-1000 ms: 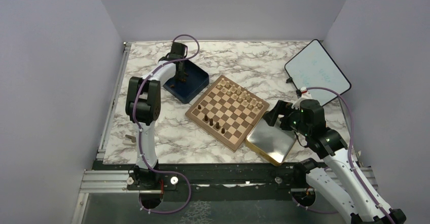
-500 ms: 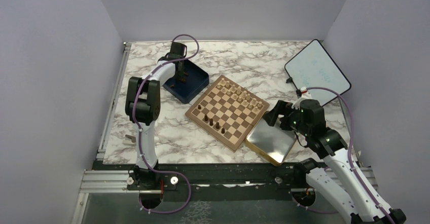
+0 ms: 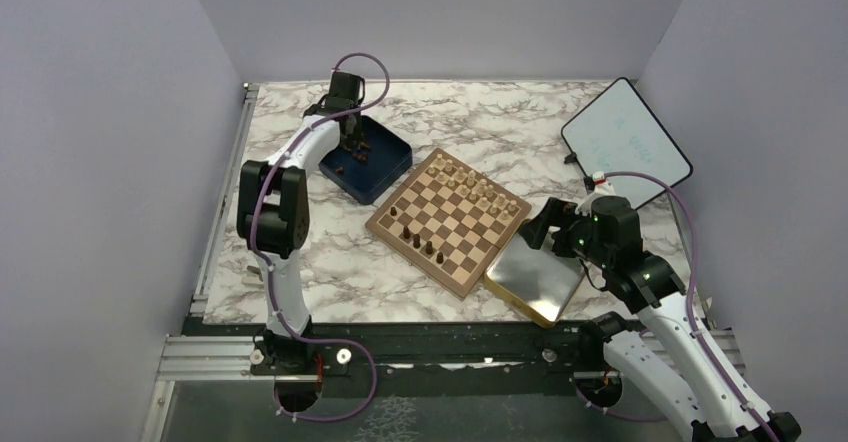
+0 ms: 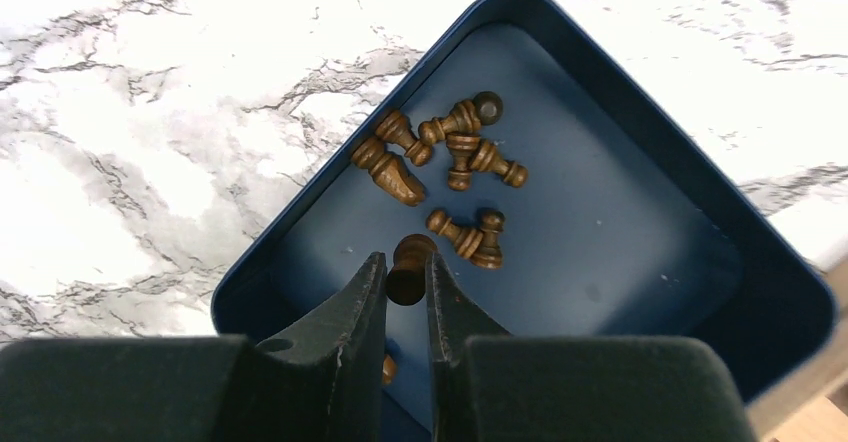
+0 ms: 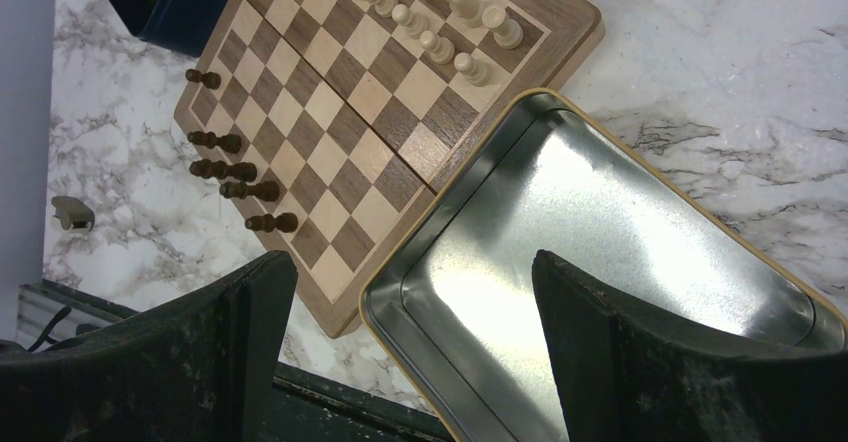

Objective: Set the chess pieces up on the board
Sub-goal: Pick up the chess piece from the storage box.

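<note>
Left gripper (image 4: 403, 264): jaws nearly together, pinching one dark chess piece (image 4: 409, 267) by its sides. The held piece is over the near corner of the blue box (image 4: 610, 232); it is clear of the floor.

Loose dark pieces (image 4: 450, 147) lie tipped over in a cluster further into the box, with two more just beyond the held one.

Right gripper (image 5: 412, 262): jaws spread wide, holding nothing, hanging above the metal tray (image 5: 600, 252).

Board (image 3: 447, 220) sits on the marble table (image 3: 480, 112) between box and tray, with the tray just beside its near-right edge. Five board dark pieces (image 5: 250, 190) stand along one side, and pale pieces (image 5: 420, 27) stand along the opposite side.
</note>
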Available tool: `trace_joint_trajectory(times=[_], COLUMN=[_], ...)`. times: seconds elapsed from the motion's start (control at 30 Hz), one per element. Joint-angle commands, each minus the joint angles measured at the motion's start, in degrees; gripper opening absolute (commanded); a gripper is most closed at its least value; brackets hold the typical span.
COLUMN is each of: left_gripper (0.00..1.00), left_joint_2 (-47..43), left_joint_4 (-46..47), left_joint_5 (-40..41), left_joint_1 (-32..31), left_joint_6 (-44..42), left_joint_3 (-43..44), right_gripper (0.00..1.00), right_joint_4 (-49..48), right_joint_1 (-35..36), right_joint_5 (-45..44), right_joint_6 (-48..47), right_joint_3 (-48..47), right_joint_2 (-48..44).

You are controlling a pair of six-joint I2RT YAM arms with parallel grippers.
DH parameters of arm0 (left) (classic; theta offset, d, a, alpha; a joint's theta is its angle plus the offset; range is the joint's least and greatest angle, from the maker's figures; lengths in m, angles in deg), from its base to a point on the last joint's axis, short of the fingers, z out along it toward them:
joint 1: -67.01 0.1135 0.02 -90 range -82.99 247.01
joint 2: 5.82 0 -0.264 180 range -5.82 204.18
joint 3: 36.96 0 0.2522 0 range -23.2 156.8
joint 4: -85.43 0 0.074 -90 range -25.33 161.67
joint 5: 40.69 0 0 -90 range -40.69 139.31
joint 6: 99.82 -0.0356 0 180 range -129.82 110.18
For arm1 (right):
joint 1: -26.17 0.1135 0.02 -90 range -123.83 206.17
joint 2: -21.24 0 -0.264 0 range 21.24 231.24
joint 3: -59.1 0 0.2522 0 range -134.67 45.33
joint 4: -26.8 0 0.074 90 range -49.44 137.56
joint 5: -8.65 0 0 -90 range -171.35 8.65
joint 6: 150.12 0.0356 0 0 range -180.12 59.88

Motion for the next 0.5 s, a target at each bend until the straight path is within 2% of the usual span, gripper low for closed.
trace_joint_trajectory(times=[0.0,0.47], left_gripper=[0.15,0.15], left_joint_2=[-4.8,-14.46], left_joint_4=[-2.15,-6.14], left_joint_5=[-2.69,-5.16], left_joint_1=[-0.29,-4.33], left_joint_6=[1.05,2.26], left_joint_3=[-0.58,-6.64], right_gripper=[0.94,0.94], right_joint_4=[-0.97,-1.17], right_joint_1=[0.27,0.24], right_joint_5=[-0.74,-0.5], right_joint_6=[-0.67,-0.72], right_joint_3=[-0.31,-0.18], right_joint_2=[-0.13,-0.13])
